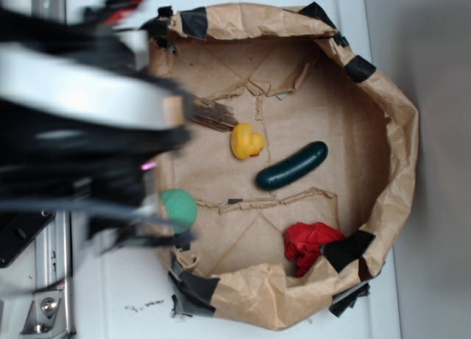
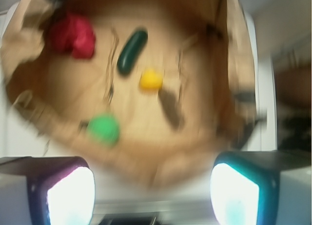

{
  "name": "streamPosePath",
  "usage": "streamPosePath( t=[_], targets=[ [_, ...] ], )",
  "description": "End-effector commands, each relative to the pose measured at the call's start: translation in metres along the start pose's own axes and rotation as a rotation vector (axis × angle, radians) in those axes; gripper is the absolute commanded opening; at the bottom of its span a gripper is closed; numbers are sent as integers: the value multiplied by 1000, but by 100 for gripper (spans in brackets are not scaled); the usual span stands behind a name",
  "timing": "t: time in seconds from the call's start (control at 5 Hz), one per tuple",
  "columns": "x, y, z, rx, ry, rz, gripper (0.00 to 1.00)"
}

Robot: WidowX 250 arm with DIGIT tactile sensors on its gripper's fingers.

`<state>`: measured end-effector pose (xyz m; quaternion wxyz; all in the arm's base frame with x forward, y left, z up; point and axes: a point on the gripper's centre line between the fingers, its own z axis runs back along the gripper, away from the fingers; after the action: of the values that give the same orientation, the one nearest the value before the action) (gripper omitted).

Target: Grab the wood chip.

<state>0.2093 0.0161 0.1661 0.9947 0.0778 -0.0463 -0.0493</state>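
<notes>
Brown paper tray (image 1: 383, 133) holds wood chip (image 1: 213, 115) just beside yellow duck (image 1: 247, 142), the blurred arm covering its near end | wrist: wood chip (image 2: 171, 106) below duck (image 2: 150, 80), gripper (image 2: 152, 188) spread wide, empty, above tray edge.

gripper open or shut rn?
Open. In the wrist view the gripper has its fingers set wide apart, nothing between them; the wood chip lies untouched in the paper bin.
</notes>
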Motion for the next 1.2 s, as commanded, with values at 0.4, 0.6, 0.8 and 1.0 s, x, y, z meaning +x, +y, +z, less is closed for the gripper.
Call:
streamPosePath(
  t=[0.4,0.6,0.8,1.0],
  targets=[
    [12,17,-119,46,35,-368,100],
    [18,25,-150,-1,77,-379,100],
    [23,30,-154,-52,57,-392,100],
    [14,25,-156,-59,50,-402,100]
  ],
)
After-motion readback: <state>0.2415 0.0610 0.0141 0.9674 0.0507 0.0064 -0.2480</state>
